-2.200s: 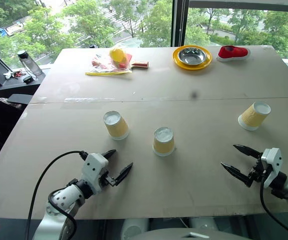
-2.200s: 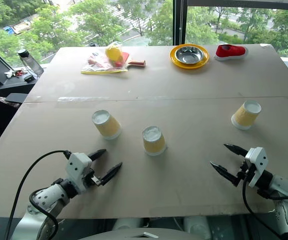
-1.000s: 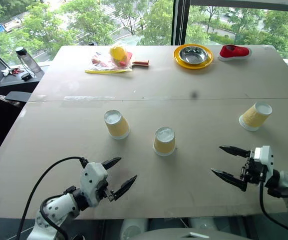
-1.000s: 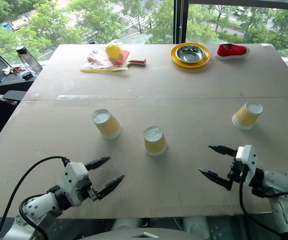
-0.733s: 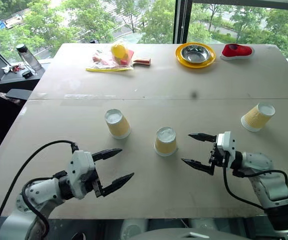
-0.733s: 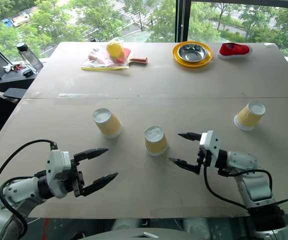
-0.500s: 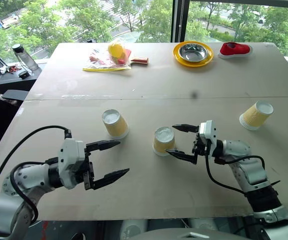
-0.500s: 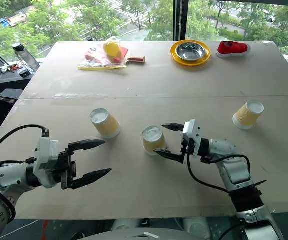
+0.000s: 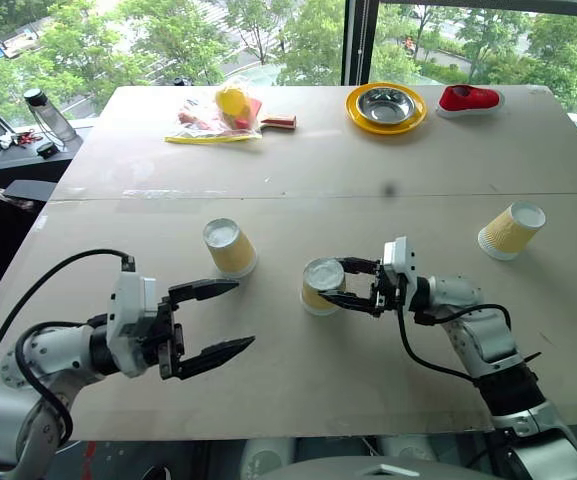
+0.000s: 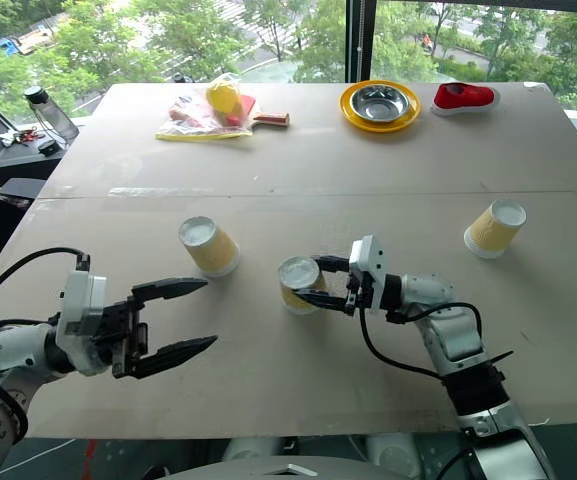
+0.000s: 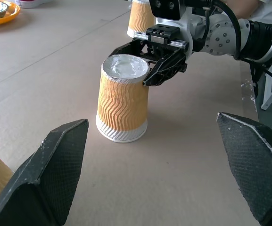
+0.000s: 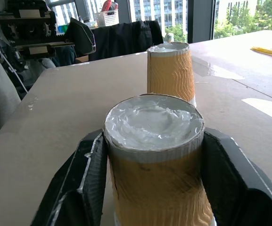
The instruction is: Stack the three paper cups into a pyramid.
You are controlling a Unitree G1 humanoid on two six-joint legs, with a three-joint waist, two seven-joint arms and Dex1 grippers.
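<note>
- Right now, three ribbed pale-tan paper cups with white bases stand upside down on the matte beige tabletop point(image 9: 388, 150); take the middle cup point(image 9: 320, 286) as the landmark.
- Its wavy corrugated wall and crinkled white base show best from the wrist cameras.
- The right gripper point(image 9: 351, 285) has its two black fingers clamped on either side of this cup near the top; the cup tilts slightly.
- The left gripper point(image 9: 213, 318) hangs spread wide and empty, nearer the robot than the cup.
- The second cup point(image 9: 229, 247) stands just left of it; the third cup point(image 9: 510, 231) sits well off to its right, standing flat.
- From the left wrist, the second cup is cut off at the edge.
</note>
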